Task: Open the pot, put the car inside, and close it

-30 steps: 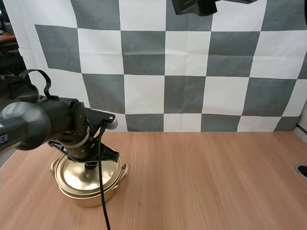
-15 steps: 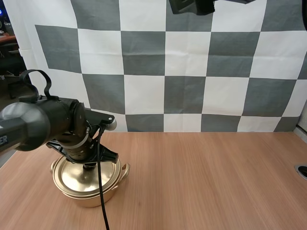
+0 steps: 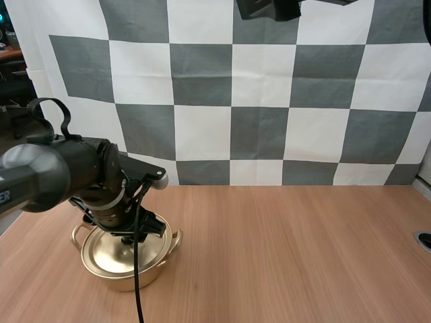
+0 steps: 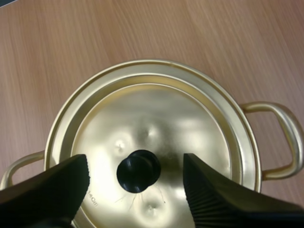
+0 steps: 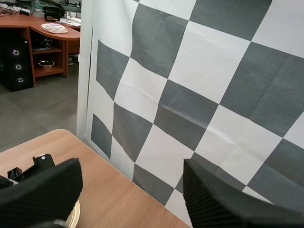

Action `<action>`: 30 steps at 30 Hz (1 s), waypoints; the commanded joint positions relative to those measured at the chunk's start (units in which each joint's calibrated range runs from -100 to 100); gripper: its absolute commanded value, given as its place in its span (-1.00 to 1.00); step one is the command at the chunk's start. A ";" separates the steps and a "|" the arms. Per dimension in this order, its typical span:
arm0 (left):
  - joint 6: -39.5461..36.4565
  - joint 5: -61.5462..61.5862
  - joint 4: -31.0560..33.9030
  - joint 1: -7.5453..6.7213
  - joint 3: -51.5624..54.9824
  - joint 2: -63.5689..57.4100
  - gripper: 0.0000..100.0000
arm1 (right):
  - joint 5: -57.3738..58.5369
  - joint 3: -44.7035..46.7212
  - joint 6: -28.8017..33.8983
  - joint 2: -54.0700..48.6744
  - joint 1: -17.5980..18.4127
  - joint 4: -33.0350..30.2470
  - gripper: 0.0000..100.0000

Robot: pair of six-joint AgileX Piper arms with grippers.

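Here, the knob sits between the parted left fingers.

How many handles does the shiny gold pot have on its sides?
2. One handle juts from one side of the pot; the second handle juts from the opposite side, partly hidden. The lid also has a black knob.

The light is bright and even all over. The gold lid shines, with soft bright patches around its black knob. The pot drops only a faint, soft shadow on the table, close by its bottom.
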 commanded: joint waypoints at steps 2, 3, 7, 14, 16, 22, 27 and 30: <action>0.79 0.11 0.00 -0.01 0.10 -0.09 1.00 | 0.00 0.06 -0.06 -0.04 -0.03 0.08 1.00; 0.79 0.11 0.00 -0.01 0.10 -0.09 1.00 | 0.00 0.06 -0.06 -0.04 -0.03 0.08 1.00; 0.79 -1.18 0.38 -0.01 0.10 -0.09 1.00 | 0.00 0.06 -0.06 -0.04 -0.03 0.08 1.00; 0.68 -3.89 3.04 -0.01 -1.19 -0.09 1.00 | 0.00 0.06 -0.06 -0.04 -0.03 0.08 1.00; -0.35 -3.94 3.04 -0.01 -1.54 -0.09 1.00 | 0.00 0.06 -0.06 -0.04 -0.03 0.08 1.00; 0.45 -4.29 3.44 -0.01 -1.82 -2.99 1.00 | 0.00 0.06 -0.06 -0.04 -0.03 0.03 1.00; 2.60 -2.88 1.70 -0.01 -2.65 -8.80 1.00 | 0.00 0.06 -0.06 -0.04 -0.03 0.03 1.00; 2.51 0.17 1.02 -0.01 -5.24 -12.82 1.00 | 0.00 0.06 -0.06 -0.13 -0.03 -0.34 1.00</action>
